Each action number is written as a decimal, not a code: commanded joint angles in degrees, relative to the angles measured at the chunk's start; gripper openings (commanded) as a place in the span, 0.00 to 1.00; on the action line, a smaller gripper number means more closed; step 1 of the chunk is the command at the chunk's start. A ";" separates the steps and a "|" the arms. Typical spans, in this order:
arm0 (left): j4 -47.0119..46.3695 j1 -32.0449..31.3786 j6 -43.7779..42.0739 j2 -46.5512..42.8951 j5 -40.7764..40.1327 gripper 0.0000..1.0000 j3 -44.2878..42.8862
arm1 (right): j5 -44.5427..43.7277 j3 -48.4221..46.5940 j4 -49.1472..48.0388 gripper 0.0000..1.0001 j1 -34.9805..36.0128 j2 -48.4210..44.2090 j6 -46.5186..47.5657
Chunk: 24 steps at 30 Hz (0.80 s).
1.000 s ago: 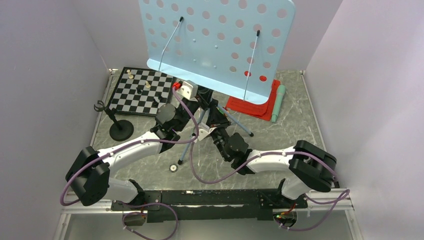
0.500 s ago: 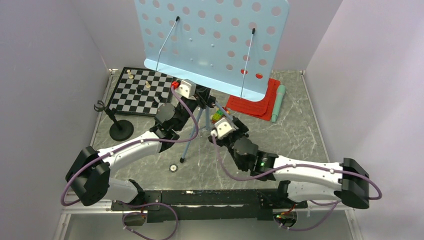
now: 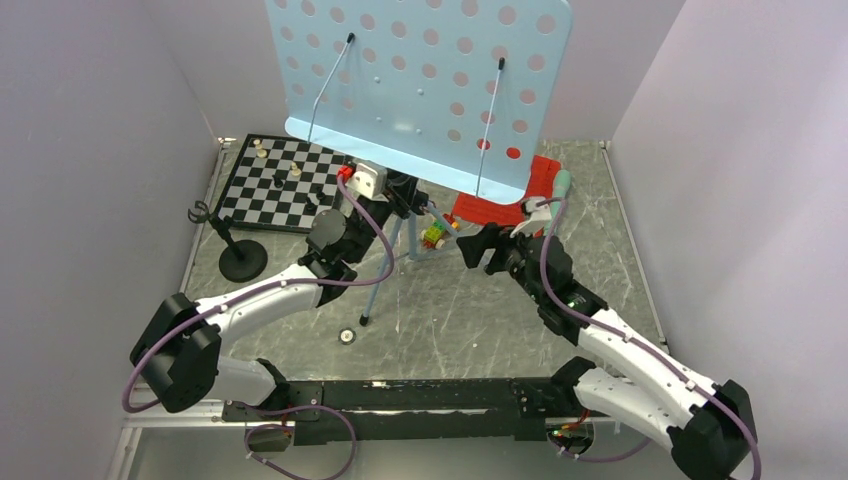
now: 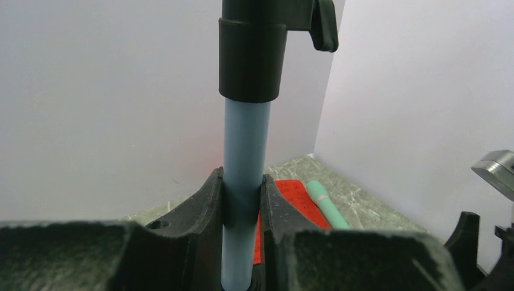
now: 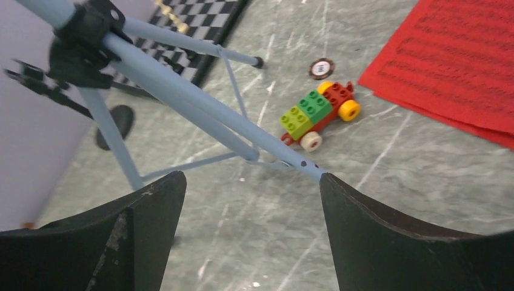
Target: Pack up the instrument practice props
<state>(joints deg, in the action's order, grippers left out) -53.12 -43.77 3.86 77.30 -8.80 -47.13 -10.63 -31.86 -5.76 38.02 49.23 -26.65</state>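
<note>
The top view alone shows most of the light blue music stand (image 3: 420,80), its perforated plate tilted above the table between the chessboard (image 3: 280,185) and the red cloth, with the black mic stand (image 3: 240,262) at far left. Only the left wrist view shows the left gripper (image 4: 242,200) pinching the stand's pole, the mint-green microphone (image 4: 324,203) lying beside the cloth behind it. The right wrist view shows the right gripper (image 5: 250,182) spread wide, low over the tripod legs, holding nothing, facing the block toy (image 5: 315,112). Both arms reach forward. The cloth is folded and ribbed.
</note>
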 commanded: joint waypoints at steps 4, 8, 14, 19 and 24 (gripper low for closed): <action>15.84 0.26 4.70 -0.36 -0.46 0.23 3.53 | 20.12 -5.24 -5.85 0.86 -10.21 1.79 -10.54; 16.84 0.22 4.24 -1.71 0.51 0.36 2.32 | 20.32 -8.72 -3.68 0.86 -11.41 3.43 -8.51; 18.32 0.24 3.96 -3.21 1.08 0.46 1.26 | 19.13 -9.19 -2.74 0.86 -11.61 2.75 -7.51; 18.23 0.26 5.28 -4.99 2.10 0.53 1.59 | 18.81 -9.66 -2.59 0.86 -12.11 2.59 -7.14; 19.55 0.11 6.06 -8.59 4.21 0.58 2.27 | 19.29 -10.35 -4.06 0.86 -14.18 4.73 -9.19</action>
<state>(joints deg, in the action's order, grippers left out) -36.62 -43.48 8.32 72.36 -7.11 -45.43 7.66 -39.29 -7.35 25.52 52.86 -34.35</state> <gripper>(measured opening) 0.569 0.863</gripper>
